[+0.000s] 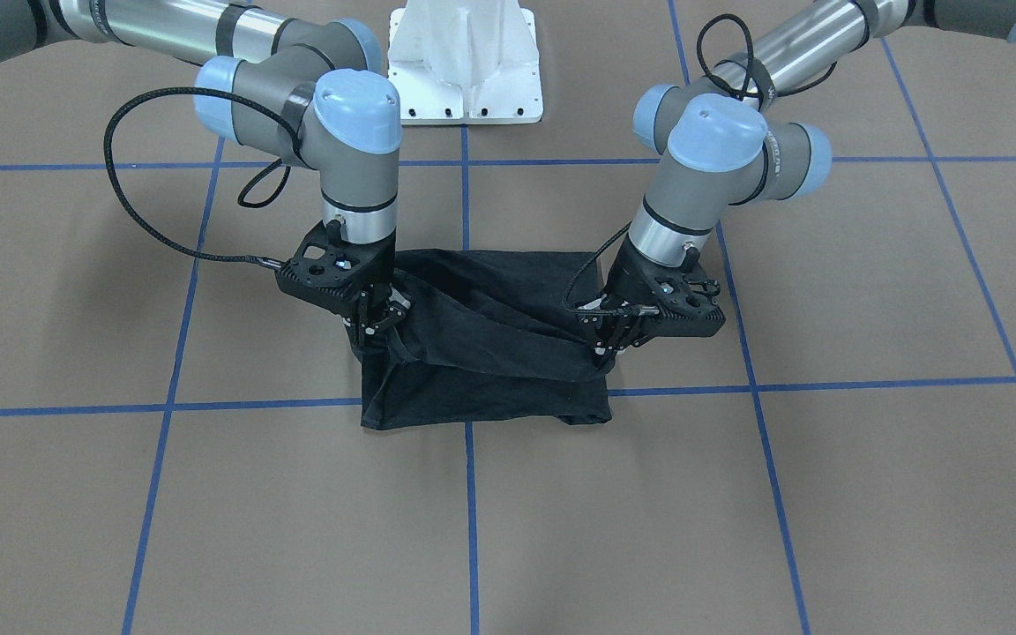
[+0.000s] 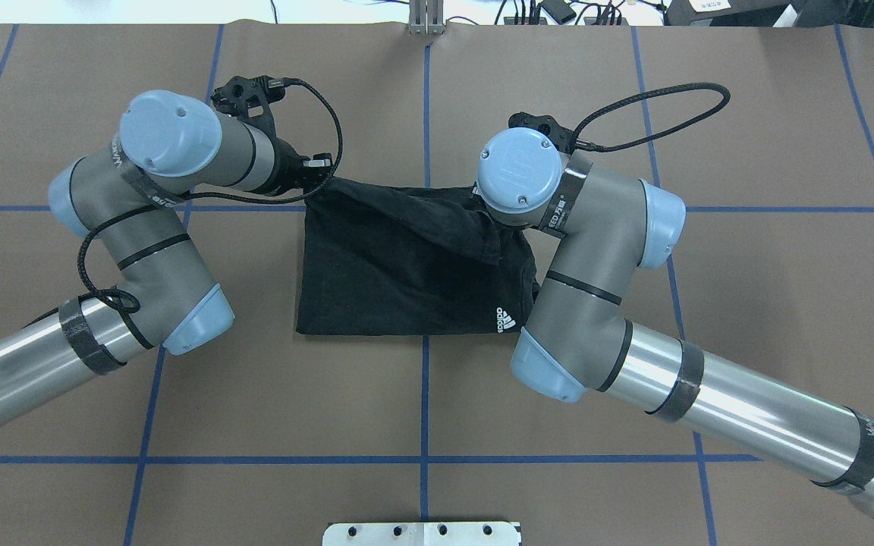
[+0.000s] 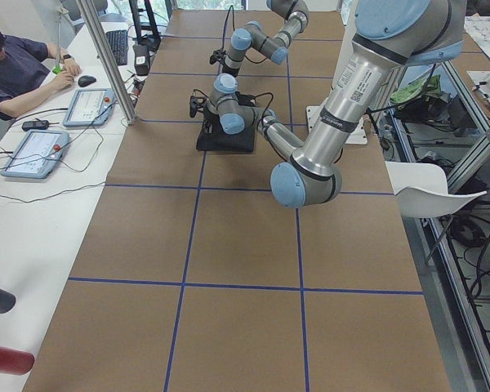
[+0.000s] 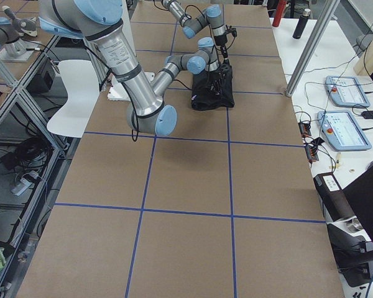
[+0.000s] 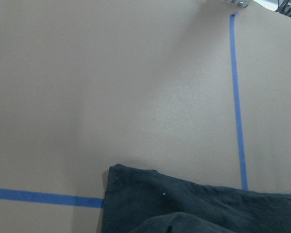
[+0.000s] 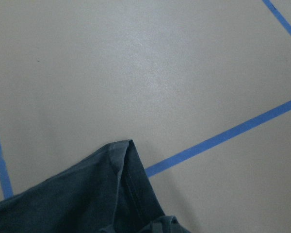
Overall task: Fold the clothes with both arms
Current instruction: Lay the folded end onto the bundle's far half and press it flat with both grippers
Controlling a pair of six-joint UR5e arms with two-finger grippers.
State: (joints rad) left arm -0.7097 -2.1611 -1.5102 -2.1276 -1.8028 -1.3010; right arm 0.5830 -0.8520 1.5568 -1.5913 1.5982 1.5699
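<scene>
Two robot arms grip a folded black t-shirt [image 1: 490,353] on the brown table [image 1: 870,494], straight out in front of the white pedestal base [image 1: 464,62] and apart from it. The shirt straddles the blue tape line [image 1: 471,494] that runs outward from the middle of the base. The left pincer [image 1: 605,350], on the base's left side, is clenched on one upper corner of the cloth. The right pincer [image 1: 373,326], on the base's right side, is clamped on the other. A top layer of fabric hangs between them, sagging in the middle, while the layers below lie flat. A small white logo [image 2: 506,320] shows on the shirt's edge nearest the base, on the right arm's [image 1: 340,132] side.
</scene>
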